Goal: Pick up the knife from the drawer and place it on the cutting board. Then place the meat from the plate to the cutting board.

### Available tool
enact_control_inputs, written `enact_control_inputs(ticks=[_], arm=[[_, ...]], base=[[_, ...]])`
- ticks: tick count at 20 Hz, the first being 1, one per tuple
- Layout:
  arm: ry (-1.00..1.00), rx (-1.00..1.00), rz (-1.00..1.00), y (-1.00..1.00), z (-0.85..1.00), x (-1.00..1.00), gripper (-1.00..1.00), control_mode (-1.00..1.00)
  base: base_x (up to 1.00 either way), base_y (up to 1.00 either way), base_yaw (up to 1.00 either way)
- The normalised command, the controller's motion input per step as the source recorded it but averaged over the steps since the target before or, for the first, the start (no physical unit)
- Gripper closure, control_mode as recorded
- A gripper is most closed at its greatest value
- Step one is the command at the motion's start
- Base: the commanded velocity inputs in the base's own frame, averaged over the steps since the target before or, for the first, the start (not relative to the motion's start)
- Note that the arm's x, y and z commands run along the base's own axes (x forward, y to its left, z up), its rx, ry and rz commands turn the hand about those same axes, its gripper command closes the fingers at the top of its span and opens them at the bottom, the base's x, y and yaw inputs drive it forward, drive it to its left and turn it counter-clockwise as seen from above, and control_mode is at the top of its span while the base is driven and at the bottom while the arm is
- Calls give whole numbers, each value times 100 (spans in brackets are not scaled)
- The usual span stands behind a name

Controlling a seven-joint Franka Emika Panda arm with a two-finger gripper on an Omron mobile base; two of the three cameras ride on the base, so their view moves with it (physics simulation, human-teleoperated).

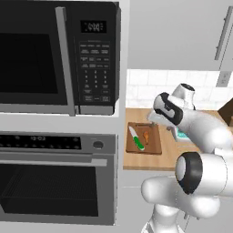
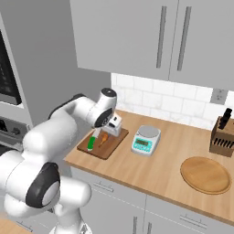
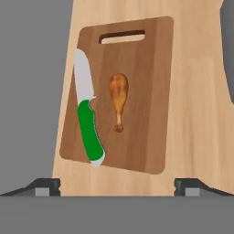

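Observation:
The dark brown cutting board (image 3: 137, 137) lies on the wooden counter, its handle slot at the far end. The green-handled knife (image 3: 89, 130) rests along the board's left side, and the orange-brown meat (image 3: 119, 93) lies beside it near the middle. Both also show on the cutting board (image 1: 154, 144) as the knife (image 1: 137, 139) and the meat (image 1: 146, 135). My gripper (image 3: 116, 186) hovers above the board, open, with nothing between its fingers. It hangs over the board's far edge (image 2: 112, 130). The round light-wood plate (image 2: 205, 175) is bare. A pale drawer front (image 2: 114, 194) below the counter is shut.
A teal-and-white kitchen scale (image 2: 145, 139) stands just right of the board. A wooden knife block (image 2: 223, 135) sits at the back right. A microwave (image 1: 59, 54) and an oven (image 1: 54, 182) fill the wall left of the counter, with upper cabinets (image 2: 160, 36) overhead.

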Motion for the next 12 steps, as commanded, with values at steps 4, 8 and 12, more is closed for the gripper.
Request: enact_control_inputs(ticks=[4, 8, 12], arm=[[-25, 0, 3, 8, 77, -52, -100, -100], [-33, 0, 3, 1, 56, -46, -100, -100], [-30, 7, 4, 0, 39, -38, -100, -100]], base=[[0, 0, 0], [0, 0, 0], [0, 0, 0]])
